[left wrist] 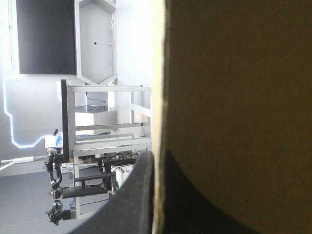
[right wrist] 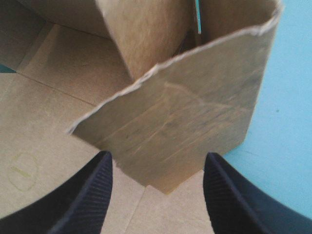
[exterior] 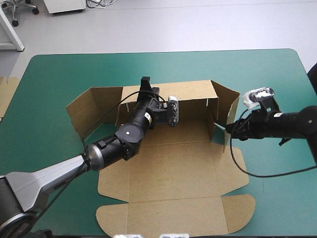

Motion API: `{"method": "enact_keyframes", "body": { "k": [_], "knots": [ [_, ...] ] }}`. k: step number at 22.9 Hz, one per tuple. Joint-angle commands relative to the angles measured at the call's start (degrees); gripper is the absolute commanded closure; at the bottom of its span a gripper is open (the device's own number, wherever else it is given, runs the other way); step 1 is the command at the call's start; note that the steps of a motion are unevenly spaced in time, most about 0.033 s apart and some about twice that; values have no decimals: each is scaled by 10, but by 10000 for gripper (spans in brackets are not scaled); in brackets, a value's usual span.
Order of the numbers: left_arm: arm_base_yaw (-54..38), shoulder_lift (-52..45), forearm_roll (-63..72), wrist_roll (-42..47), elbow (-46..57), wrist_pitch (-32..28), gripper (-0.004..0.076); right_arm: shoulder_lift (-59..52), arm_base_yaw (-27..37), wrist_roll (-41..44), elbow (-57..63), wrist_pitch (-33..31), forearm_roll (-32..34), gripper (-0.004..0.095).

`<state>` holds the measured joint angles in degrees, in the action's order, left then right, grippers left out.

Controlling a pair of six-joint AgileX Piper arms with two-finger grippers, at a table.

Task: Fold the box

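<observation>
Brown board of the box [exterior: 173, 168], a cut sheet, lying mid-desk on the teal-green desk [exterior: 59, 74]. Main run of panels lengthwise, from the near desk edge toward the far one. Near end flat, with rounded flaps close to that near edge. Far end raised as a wall [exterior: 188, 91], standing crosswise, with a flap at each end.

Left hand [exterior: 145, 82] at the top edge of that raised wall, near its middle, black fingers [left wrist: 131, 200] pressed together with the board pinched between them. Right hand [exterior: 225, 130] just beside the wall's right end, its two fins [right wrist: 87, 195] spread wide, an upright side flap [right wrist: 185, 122] just ahead of them and reaching into the gap.

Bare teal-green cover open beyond the left hand up to the far desk edge, and broad on the outer side of each hand. Strip of more board [exterior: 6, 94] at the desk's left edge, well apart from the left hand.
</observation>
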<state>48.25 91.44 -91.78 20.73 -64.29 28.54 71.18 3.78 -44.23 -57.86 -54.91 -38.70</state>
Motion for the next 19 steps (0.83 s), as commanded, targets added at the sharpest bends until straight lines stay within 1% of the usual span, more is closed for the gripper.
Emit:
{"method": "enact_keyframes", "body": {
  "k": [1,2,3,4,5,6,8,10,11,13,15,17,19],
  "knots": [
    [4,-26,-21,9,-15,15,734,-62,5,-74,67,82,-45,398],
    [4,-26,-22,9,-15,14,734,-98,5,-82,106,144,-40,435],
    [4,-26,-22,9,-15,13,734,-139,11,-63,131,218,-38,486],
    [4,-26,-22,9,-15,13,734,-157,17,-51,140,254,-38,513],
    [4,-26,-22,9,-15,13,734,-172,32,0,147,302,-38,554],
    [4,-26,-22,9,-15,13,734,-173,46,14,146,310,-38,571],
    [4,-26,-22,9,-15,12,734,-138,79,16,119,273,-48,577],
    [4,-26,-22,9,-15,12,734,-77,106,28,64,208,-56,582],
    [4,-26,-22,9,-15,12,734,-40,120,42,21,159,-63,602],
    [4,-26,-22,9,-15,13,734,12,129,69,-45,87,-65,635],
    [4,-26,-19,9,-15,13,734,67,131,82,-117,28,-63,669],
    [4,-26,-17,9,-15,14,734,115,131,98,-178,-14,-62,693],
    [4,-26,-17,12,-15,13,734,165,130,108,-238,-48,-61,694]
  ]
}}
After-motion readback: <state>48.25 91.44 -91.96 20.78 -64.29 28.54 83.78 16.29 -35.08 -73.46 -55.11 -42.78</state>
